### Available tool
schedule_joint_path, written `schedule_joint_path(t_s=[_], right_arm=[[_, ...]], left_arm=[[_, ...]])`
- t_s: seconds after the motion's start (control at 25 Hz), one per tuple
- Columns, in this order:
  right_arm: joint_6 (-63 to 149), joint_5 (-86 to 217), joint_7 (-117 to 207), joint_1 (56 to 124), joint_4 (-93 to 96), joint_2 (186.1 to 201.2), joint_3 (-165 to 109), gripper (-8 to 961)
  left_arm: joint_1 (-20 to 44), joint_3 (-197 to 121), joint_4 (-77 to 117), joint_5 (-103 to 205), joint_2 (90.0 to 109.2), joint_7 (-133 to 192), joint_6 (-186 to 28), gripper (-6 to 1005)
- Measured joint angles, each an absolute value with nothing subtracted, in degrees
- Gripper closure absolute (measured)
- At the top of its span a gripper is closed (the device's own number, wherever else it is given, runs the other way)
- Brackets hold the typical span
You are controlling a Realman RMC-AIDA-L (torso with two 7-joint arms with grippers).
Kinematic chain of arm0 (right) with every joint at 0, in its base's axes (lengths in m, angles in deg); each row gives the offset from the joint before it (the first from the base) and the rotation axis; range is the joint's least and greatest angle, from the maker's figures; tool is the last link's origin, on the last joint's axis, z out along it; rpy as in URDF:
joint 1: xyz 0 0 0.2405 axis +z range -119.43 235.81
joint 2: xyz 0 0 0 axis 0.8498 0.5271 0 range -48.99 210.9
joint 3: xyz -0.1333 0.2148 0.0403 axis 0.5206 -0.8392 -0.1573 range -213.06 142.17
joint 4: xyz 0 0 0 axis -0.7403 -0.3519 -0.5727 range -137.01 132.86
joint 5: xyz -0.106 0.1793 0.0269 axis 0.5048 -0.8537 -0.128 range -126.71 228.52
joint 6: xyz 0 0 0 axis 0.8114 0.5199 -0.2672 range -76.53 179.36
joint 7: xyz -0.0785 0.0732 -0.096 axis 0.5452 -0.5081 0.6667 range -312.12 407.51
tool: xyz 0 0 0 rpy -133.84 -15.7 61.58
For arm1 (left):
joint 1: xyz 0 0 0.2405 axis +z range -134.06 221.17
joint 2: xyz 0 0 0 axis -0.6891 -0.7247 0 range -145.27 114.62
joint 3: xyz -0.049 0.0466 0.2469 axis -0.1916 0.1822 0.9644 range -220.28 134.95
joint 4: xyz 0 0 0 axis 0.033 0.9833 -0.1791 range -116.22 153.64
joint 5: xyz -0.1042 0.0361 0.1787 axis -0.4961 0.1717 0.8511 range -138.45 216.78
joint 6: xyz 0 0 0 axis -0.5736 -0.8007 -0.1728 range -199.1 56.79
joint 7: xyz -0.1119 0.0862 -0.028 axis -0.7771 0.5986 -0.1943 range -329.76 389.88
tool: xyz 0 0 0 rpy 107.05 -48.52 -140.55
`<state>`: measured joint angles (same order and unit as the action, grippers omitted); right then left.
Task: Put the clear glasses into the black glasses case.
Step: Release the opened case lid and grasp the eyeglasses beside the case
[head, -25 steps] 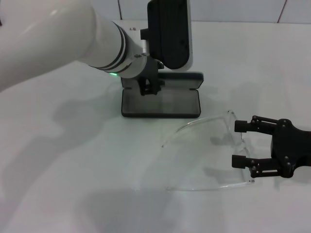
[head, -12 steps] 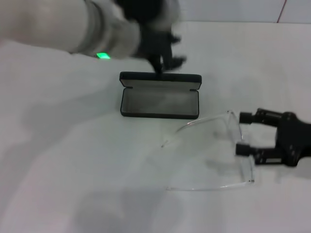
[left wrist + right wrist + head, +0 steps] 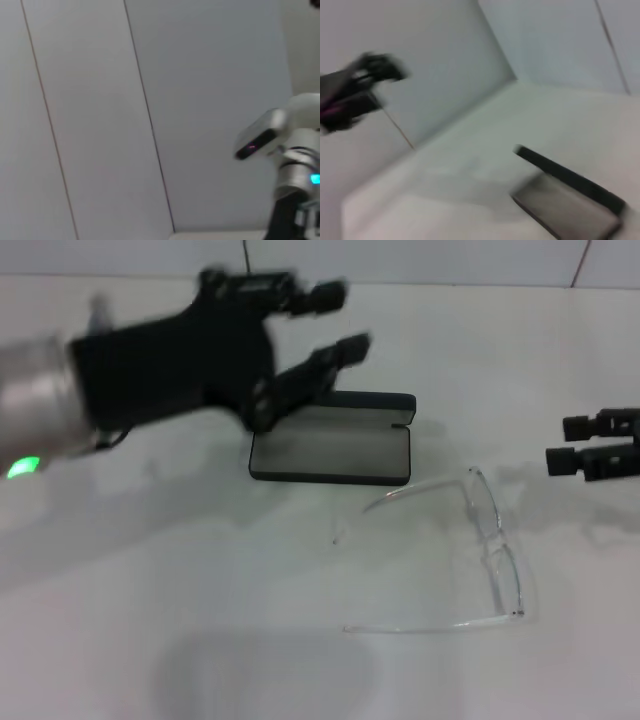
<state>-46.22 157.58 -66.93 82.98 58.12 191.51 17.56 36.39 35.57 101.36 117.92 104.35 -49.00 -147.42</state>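
The left gripper (image 3: 335, 318) hung in the air over the far left part of the white table (image 3: 150, 640), its jaws partly open and holding nothing. Just below and on the near side of those jaws lay the black glasses case (image 3: 330, 445), open, its grey lining facing up and its lid standing along the far edge. The case was empty. In the right wrist view the case (image 3: 567, 200) showed as a dark open tray with its lid raised behind it, and the left gripper (image 3: 380, 67) appeared farther off as a dark blurred shape against the wall.

The right gripper (image 3: 570, 443) sat at the right edge of the head view, jaws parted and empty, pointing toward the middle of the table. The clear glasses (image 3: 490, 540) lay flat on the table on the near side of those jaws and a little toward the left gripper, apart from both grippers. Their lens ran along the right side and the two thin arms reached leftward, the far arm ending near the front right corner of the case without touching it.

The left wrist view showed only pale wall panels (image 3: 100, 125) and part of the robot's body (image 3: 295, 165).
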Motion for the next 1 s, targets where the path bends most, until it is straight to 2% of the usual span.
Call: schedule_joint_path(t_s=[0.16, 0.2, 0.28, 0.48, 0.6, 0.72, 0.84, 0.92, 0.96, 1.0], right_arm=[[-48.0, 165.1, -76.0, 86.4, 63.5, 191.50, 18.0, 91], [-51.6, 172.4, -83.6, 90.5, 66.3, 191.60, 18.2, 92], [-54.1, 176.4, -88.2, 93.6, 67.1, 191.51, 18.2, 96], [-62.9, 189.5, -99.6, 105.3, 66.1, 189.75, 19.3, 105], [-65.6, 195.6, -104.2, 111.4, 64.3, 189.58, 19.5, 111], [-66.1, 198.4, -107.0, 115.1, 61.8, 190.70, 19.5, 116], [-65.5, 199.6, -107.8, 116.2, 60.0, 192.99, 19.6, 122], [-64.4, 200.9, -108.0, 116.3, 59.2, 194.53, 19.8, 125], [-64.4, 200.9, -108.0, 116.3, 59.2, 194.53, 19.8, 127], [-63.7, 201.6, -108.0, 116.1, 58.8, 195.27, 19.9, 129]], left_arm=[[39.1, 35.8, 96.1, 116.3, 104.34, -45.1, -149.9, 599], [39.2, 35.7, 94.5, 116.4, 104.28, -45.3, -150.5, 576], [39.1, 35.4, 92.0, 116.4, 104.16, -45.7, -151.5, 530], [39.6, 34.2, 86.6, 116.5, 104.14, -45.2, -152.3, 423], [40.6, 32.7, 84.9, 116.6, 104.21, -44.5, -152.4, 366], [41.8, 30.9, 83.9, 116.7, 104.32, -43.1, -152.4, 309], [42.9, 29.2, 83.7, 116.7, 104.37, -41.8, -152.5, 252], [43.2, 28.4, 83.7, 116.8, 104.28, -41.6, -152.6, 255], [43.2, 28.4, 83.7, 116.8, 104.28, -41.6, -152.6, 256], [43.4, 27.1, 83.6, 116.9, 104.16, -41.5, -152.7, 258]])
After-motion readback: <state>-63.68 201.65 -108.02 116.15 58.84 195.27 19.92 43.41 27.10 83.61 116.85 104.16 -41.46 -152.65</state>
